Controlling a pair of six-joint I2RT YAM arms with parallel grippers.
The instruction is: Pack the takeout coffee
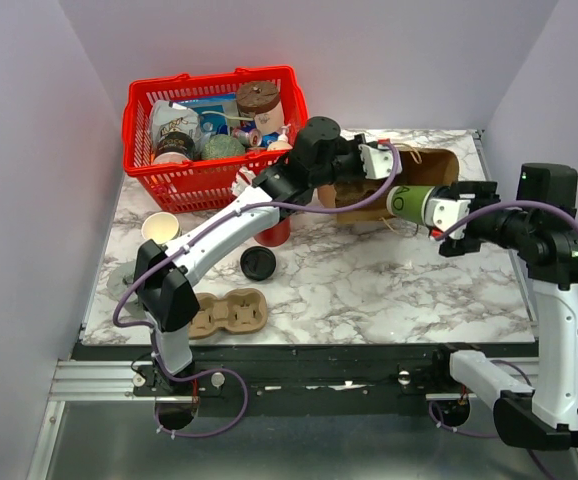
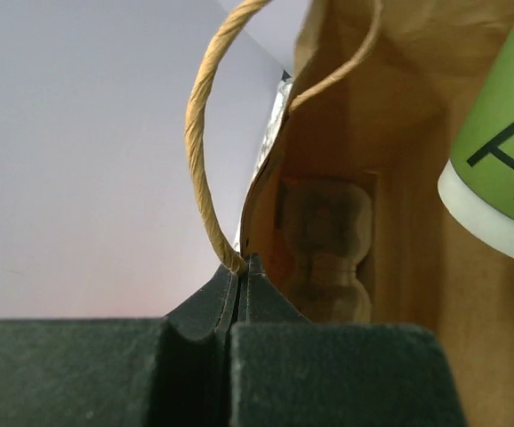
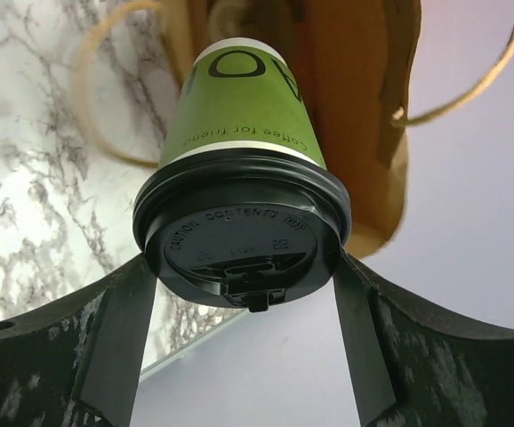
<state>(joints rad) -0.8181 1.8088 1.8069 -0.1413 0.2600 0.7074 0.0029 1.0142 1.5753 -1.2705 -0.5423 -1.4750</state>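
A marble-patterned table (image 1: 369, 285) is seen from above. At its far middle, the left pincer (image 1: 374, 160) is clenched on the rim of a brown paper bag (image 1: 427, 170), right where the twine handle (image 2: 199, 151) begins. The right pincer (image 3: 244, 276) grasps the takeout coffee (image 1: 409, 203) at its black-lidded end, jaws wide on either side. The green cup is held sideways above the table, its base pointing left at the bag's open mouth. A red basket (image 1: 209, 78) stands at the far left, and a loose black lid (image 1: 258, 263) lies nearer.
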